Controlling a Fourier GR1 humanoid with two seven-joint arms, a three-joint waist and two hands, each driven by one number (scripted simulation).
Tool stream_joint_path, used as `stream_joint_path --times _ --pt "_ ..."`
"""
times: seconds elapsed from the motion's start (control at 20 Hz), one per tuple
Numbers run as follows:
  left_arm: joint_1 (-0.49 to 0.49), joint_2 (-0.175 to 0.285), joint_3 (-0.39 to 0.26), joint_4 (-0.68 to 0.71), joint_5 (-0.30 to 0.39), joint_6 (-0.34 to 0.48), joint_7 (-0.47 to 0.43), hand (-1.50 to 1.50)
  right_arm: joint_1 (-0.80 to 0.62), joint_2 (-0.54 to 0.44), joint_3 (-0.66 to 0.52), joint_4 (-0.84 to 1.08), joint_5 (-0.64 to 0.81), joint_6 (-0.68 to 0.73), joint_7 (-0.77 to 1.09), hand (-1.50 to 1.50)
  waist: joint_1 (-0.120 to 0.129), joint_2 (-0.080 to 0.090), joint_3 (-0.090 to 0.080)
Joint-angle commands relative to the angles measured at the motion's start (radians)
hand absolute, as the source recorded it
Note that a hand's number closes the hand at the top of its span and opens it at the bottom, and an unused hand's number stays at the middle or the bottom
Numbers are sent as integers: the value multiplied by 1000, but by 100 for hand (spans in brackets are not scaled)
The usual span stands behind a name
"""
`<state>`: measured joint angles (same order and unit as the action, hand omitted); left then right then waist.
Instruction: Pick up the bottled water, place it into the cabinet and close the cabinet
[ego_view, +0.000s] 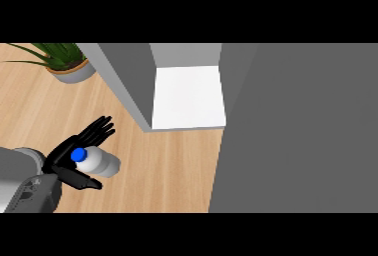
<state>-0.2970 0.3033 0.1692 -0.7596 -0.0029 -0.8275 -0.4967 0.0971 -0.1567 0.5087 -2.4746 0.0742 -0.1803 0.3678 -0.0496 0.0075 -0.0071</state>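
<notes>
Between the straight, spread fingers (100, 129) and thumb of the open black left hand (62, 156) stands the white, blue-capped plastic water bottle (101, 165).

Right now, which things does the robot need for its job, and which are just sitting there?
For the job: bottled water, left hand beside it, open cabinet.
Just sitting there: potted plant on the wooden counter.

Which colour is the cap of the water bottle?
The cap is blue, best seen in the head view.
</notes>
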Motion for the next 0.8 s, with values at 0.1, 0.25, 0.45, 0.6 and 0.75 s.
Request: stream_joint_path --times 0.1,0.25,0.45,0.6,0.75 --pt "-45 -24 -30 125 -19 -83 -223 -150 15 -31 25 -63 67 1 20 -150 -7 1 0" --pt "-61 -54 -66 123 -18 -81 -242 150 12 -24 42 -78 89 -26 45 -150 2 -5 1" --pt "-57 -17 -110 146 -19 -166 -290 150 -11 -34 -11 -52 28 -21 33 -150 12 -1 2" --pt "-46 -35 -188 62 -86 -88 -370 150 0 -50 -8 -42 42 -23 19 -150 18 -6 2" --pt "-47 -48 -233 14 -134 46 -469 150 9 -43 31 -56 64 -40 19 -150 14 -8 2"
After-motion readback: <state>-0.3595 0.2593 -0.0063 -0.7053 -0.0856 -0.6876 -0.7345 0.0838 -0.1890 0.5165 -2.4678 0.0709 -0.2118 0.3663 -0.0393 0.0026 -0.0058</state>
